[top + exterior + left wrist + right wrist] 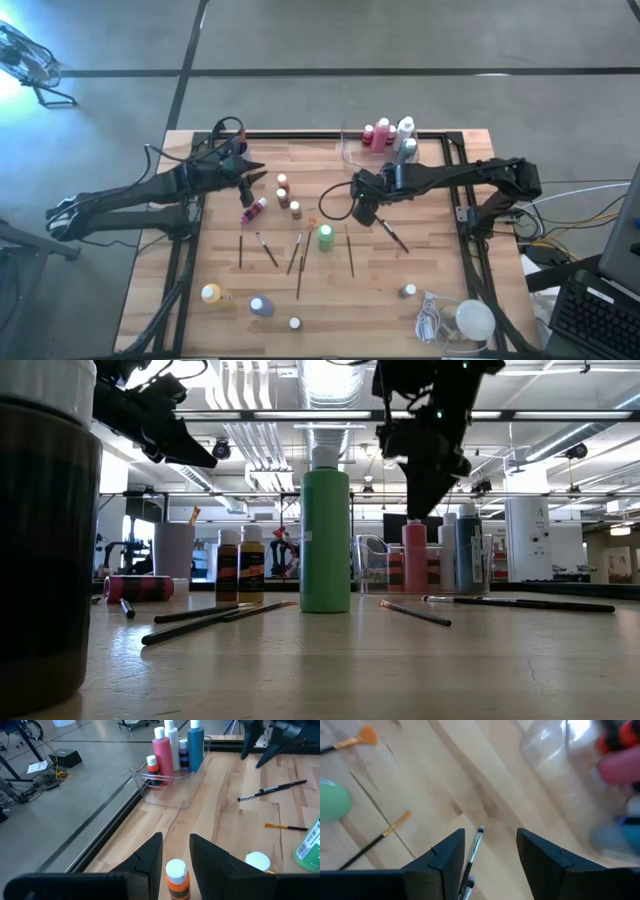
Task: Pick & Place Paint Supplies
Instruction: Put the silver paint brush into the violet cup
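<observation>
From above, the left gripper (252, 175) sat left of centre, near three small upright bottles (283, 190), with a pink bottle (254, 210) lying on its side just below it. The right gripper (364, 212) hung at centre right, above one end of a dark paintbrush (392, 233) that lay on the wooden table (440, 260). A green bottle (325, 237) stood at centre among more brushes (297, 255). The clear tray (352, 152) at upper centre held several bottles. A white lump with a cord (470, 320) lay at lower right.

In the low view, the green bottle (325, 540) stood at centre, the brush (520, 602) lay at right, and the right gripper (430, 465) hung clear of the table, at upper centre.

In the left wrist view, the left gripper's fingers (147, 860) stood slightly apart, with an orange, white-capped bottle (176, 879) showing between them at bottom centre; whether they touched it cannot be told.

In the right wrist view, the right gripper's fingers (445, 857) stood apart, untouched by the brush (472, 852) that lay between them at lower centre.
</observation>
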